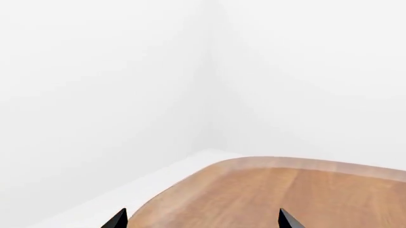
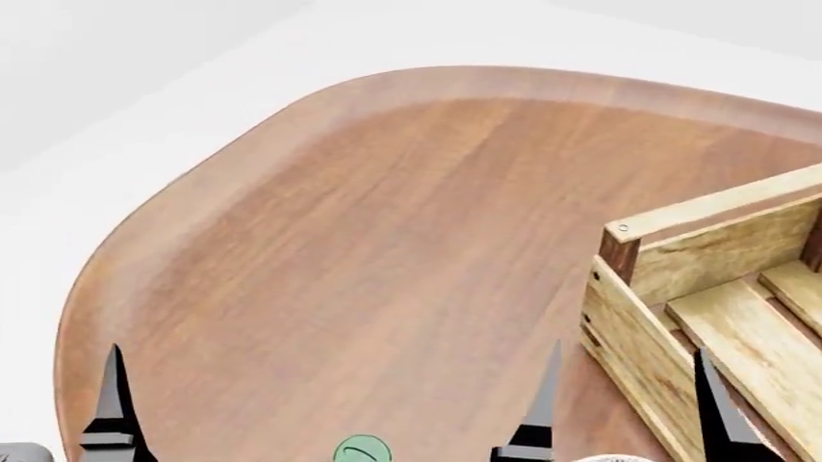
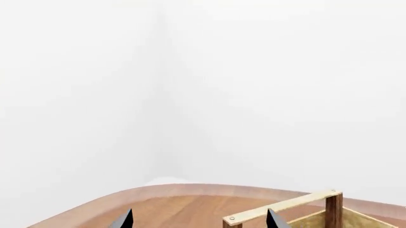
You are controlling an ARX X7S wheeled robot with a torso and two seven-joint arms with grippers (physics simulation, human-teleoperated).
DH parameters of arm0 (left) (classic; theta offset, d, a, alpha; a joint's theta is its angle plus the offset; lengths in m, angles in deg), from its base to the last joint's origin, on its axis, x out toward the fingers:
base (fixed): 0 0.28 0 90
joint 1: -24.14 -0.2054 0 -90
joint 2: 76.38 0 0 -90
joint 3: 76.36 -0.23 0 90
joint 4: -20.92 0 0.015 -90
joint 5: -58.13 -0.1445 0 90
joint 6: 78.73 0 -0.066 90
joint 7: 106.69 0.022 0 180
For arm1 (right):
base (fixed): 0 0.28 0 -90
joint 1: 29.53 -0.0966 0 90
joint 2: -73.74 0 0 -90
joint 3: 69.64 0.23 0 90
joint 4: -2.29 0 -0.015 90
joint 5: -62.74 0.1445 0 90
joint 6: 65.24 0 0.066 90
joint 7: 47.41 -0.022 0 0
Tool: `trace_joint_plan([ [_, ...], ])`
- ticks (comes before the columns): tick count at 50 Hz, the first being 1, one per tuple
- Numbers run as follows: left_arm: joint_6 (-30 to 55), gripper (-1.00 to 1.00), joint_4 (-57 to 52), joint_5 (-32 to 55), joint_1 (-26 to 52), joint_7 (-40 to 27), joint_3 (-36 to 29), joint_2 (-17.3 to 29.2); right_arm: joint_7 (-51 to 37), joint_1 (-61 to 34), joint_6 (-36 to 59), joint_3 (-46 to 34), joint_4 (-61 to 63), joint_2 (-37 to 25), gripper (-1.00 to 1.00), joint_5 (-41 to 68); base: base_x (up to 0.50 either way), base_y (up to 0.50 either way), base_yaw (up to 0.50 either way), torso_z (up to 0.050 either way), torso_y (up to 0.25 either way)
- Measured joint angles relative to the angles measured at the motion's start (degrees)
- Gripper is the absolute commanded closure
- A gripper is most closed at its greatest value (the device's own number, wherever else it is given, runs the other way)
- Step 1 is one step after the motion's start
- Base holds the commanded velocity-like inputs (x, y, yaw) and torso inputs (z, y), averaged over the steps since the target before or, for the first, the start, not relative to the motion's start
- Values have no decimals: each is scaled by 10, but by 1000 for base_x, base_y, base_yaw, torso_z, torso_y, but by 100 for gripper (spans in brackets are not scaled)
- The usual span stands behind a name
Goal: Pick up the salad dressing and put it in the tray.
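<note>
- Left gripper [image 2: 327, 404] hangs above the rounded brown wooden surface [image 2: 385, 241], spread wide, holding nothing, well away from the pale-wood slatted tray [image 2: 668, 289]
- Right gripper [image 2: 713, 404] hovers over that tray's near corner; both fingers show clearly, spread wide
- Salad dressing's round green cap [image 2: 361, 450] peeks in near the tray, between the two grippers

Smooth, satin-finished reddish-brown wood is seen on the rounded table [image 2: 360, 241]; pale, coarse-grained matt wood on the rectangular slatted tray [image 2: 719, 318]; dark brown wood on its corner post [image 2: 621, 252].
</note>
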Motion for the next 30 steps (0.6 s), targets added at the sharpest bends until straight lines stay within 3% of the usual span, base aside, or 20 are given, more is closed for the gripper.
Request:
trace_joint_plan([
  [30, -4, -100, 4, 3, 1, -7, -5, 7, 127, -23, 132, -128, -14, -81, -100, 28, 0, 0, 0, 0, 0],
])
